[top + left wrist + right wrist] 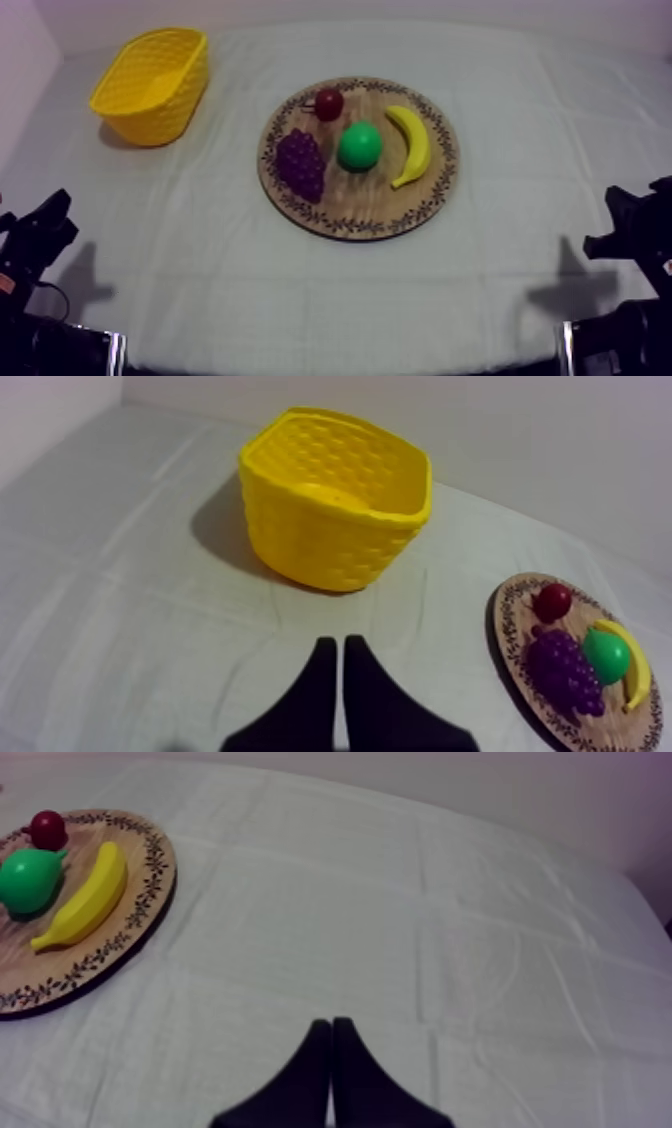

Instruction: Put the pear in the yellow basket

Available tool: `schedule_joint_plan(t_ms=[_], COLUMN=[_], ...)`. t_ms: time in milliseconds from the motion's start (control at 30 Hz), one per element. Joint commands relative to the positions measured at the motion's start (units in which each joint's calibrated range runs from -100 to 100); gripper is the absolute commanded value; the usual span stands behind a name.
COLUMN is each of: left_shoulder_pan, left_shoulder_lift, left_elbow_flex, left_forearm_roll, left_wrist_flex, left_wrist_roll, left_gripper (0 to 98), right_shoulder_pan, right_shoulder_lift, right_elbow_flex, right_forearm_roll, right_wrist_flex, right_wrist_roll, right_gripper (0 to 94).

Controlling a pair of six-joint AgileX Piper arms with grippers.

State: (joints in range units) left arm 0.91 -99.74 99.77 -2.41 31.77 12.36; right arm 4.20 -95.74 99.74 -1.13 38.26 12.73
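left gripper (334, 644) and right gripper (331, 1024), black two-fingered, rest clenched on nothing. round green toy pear (359, 146) sits mid round wooden board (340, 215), crowded by purple grapes (301, 164) and yellow banana (412, 143); a careless descent could nudge those or roll it. yellow woven basket (160, 115) stands well apart, far left.

no readable text (or labels) anywhere
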Motion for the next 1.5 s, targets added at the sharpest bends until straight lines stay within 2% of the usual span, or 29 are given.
schedule_joint_plan(t_ms=[0,533,700,833,967,1133,1333,1467], left_shoulder_pan=[-1.38,-1.15,-0.81,0.88,4.30,10.30,21.14,26.50], left_shoulder_lift=[-0.09,0.76,8.88,19.11,29.34,40.97,54.58,64.14], left_elbow_flex=[-3.56,-5.06,-16.93,-33.39,-51.86,-70.53,-83.36,-89.92], left_forearm_roll=[0.39,-0.11,0.39,0.62,0.83,0.92,-1.62,-2.78], left_wrist_flex=[12.06,12.83,14.22,19.49,28.50,38.77,41.86,42.59], left_wrist_roll=[0.41,1.93,1.84,1.82,3.50,7.61,12.76,14.66], left_gripper=[7.3,7.1,6.7,6.7,6.4,5.5,5.4,5.7], right_shoulder_pan=[0.01,0.01,0.01,0.01,0.01,0.01,0.01,0.01], right_shoulder_lift=[-0.02,-0.02,-0.02,-0.02,-0.02,-0.02,-0.02,-0.02], right_elbow_flex=[0.04,0.04,0.04,0.04,0.04,0.04,0.04,0.04], right_forearm_roll=[-0.01,-0.01,-0.01,-0.01,-0.01,-0.01,-0.01,-0.01], right_wrist_flex=[-0.03,-0.03,-0.03,-0.03,-0.03,-0.03,-0.03,-0.03], right_wrist_roll=[-0.01,-0.03,-0.02,-0.01,-0.01,-0.01,-0.01,-0.01], right_gripper=[0.3,0.3,0.3,0.3,0.3,0.3,0.3,0.3])
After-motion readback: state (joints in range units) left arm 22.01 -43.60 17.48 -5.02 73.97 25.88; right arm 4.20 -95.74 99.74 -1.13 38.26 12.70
